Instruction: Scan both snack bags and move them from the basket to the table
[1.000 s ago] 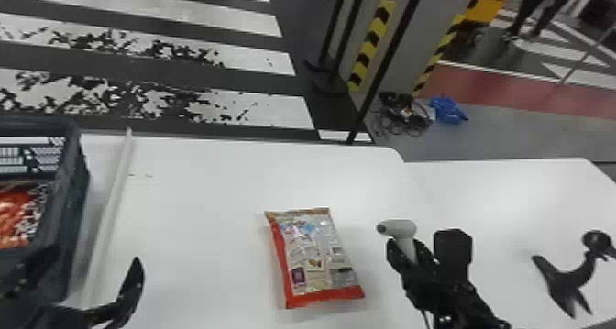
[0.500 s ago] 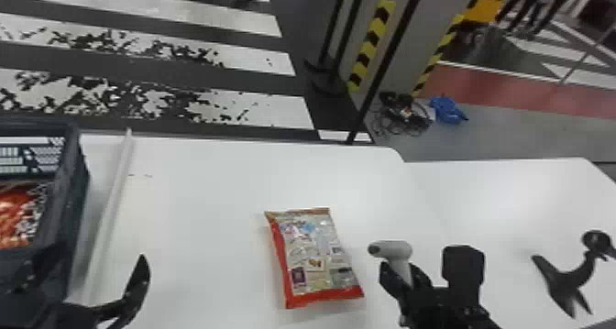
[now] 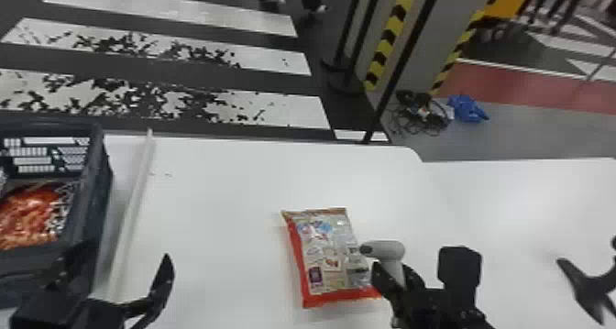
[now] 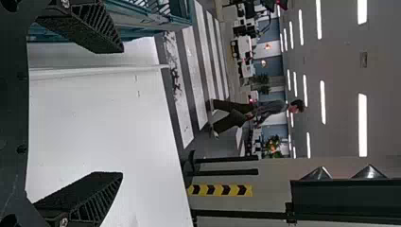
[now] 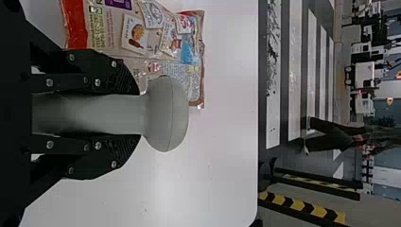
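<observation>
Head view looks down, wrist views seemingly across, the table [image 3: 215,213]

The right end effector [image 3: 395,269] grips the grey scanner [image 5: 118,113] by its handle, one black finger on either side; the rounded head projects beyond the fingertips. The snack bag [image 5: 163,35], red at one end and densely printed, lies flat on the white bench [image 5: 213,165], partly overlapped by the scanner. Beyond: a striped crossing [image 5: 295,71] and yellow-and-black tape [image 5: 302,206].

Logged from my feeds: large indoor hall. Evidence: patchy white crosswalk stripes [image 3: 293,109], dark floor [image 3: 275,83], long bright ceiling lights [image 4: 362,125], yellow-and-black hazard tape [image 3: 388,44].
</observation>
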Controlling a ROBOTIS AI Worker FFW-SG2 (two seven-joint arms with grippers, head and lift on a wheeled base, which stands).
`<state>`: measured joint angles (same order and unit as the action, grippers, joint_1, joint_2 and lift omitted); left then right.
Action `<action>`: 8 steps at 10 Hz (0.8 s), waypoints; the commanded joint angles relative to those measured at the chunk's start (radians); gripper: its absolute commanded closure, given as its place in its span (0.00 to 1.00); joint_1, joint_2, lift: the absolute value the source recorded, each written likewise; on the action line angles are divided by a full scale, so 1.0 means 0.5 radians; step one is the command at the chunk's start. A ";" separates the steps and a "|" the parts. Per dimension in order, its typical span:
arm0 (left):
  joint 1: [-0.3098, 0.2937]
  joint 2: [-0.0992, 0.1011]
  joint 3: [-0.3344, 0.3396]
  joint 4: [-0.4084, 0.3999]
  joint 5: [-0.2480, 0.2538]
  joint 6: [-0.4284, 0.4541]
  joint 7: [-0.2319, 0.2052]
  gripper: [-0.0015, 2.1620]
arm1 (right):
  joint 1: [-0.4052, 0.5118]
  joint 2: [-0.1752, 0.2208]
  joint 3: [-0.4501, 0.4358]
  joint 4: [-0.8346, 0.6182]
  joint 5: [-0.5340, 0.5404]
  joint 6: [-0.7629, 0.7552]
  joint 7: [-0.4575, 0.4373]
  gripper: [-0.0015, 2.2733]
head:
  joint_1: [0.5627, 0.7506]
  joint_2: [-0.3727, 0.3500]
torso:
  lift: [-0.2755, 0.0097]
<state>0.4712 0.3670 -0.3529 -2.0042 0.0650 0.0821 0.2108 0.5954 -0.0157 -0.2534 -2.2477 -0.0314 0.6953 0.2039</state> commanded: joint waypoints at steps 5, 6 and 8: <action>0.009 0.002 -0.003 -0.011 -0.016 0.000 0.008 0.03 | -0.034 0.001 0.083 0.120 0.011 -0.079 -0.003 0.99 | 0.70 0.16 | 0.62; 0.015 0.002 -0.003 -0.011 -0.023 0.000 0.011 0.03 | -0.053 0.001 0.096 0.145 0.011 -0.085 -0.003 0.99 | 0.70 0.16 | 0.62; 0.021 0.005 0.000 -0.014 -0.026 0.000 0.011 0.03 | -0.080 0.001 0.120 0.197 0.026 -0.122 -0.006 0.99 | 0.70 0.17 | 0.62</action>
<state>0.4806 0.3697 -0.3542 -2.0106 0.0522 0.0818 0.2166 0.5584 -0.0154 -0.1967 -2.1552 -0.0212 0.6402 0.2010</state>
